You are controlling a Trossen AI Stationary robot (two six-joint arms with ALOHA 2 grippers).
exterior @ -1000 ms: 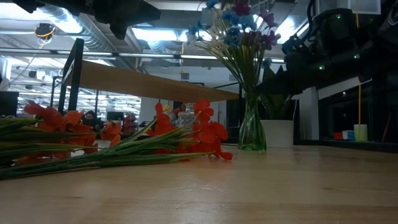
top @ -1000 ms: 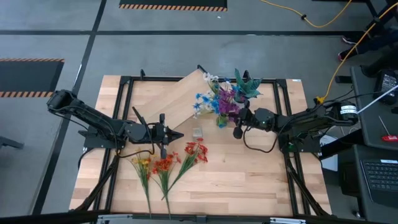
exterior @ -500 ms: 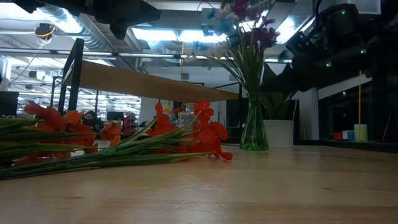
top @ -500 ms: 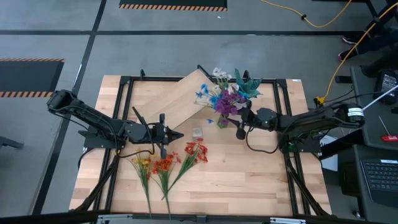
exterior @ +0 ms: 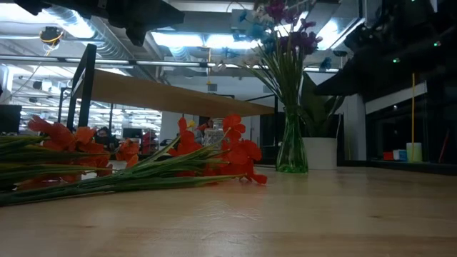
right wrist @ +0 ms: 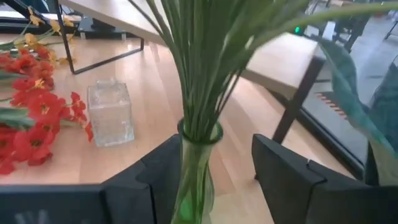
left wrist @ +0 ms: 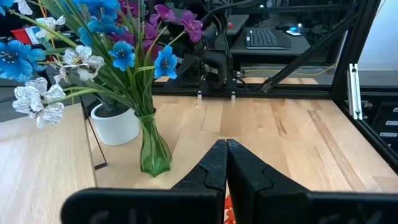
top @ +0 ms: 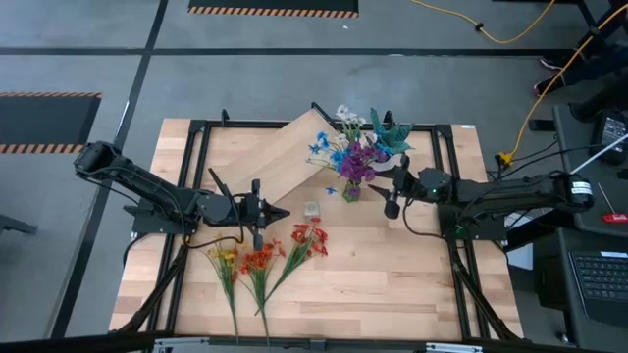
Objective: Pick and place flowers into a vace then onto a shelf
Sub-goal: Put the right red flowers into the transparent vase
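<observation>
A green glass vase (top: 350,191) holding blue, purple and white flowers (top: 345,147) stands upright on its base on the table, also seen in the low view (exterior: 291,150). My right gripper (top: 391,198) is open just to the vase's right. In its wrist view the vase neck (right wrist: 198,155) shows between the spread fingers, untouched. Yellow (top: 224,257), orange (top: 260,260) and red flowers (top: 309,238) lie flat on the table. My left gripper (top: 283,212) hovers shut above them, holding nothing. The shelf (top: 285,157) stands at the far middle.
A small clear glass cube (top: 312,209) sits between the vase and the red flowers. A spiky plant in a white pot (left wrist: 115,122) stands behind the vase. Black frame rails (top: 446,196) run along the table's sides. Bare wood lies at the near right (top: 392,284).
My right gripper has opened, let go of the flower stems in the vase and drawn back toward the table's right edge. The vase stays standing on the table, and its bouquet has swung a little toward the far edge and settled upright.
</observation>
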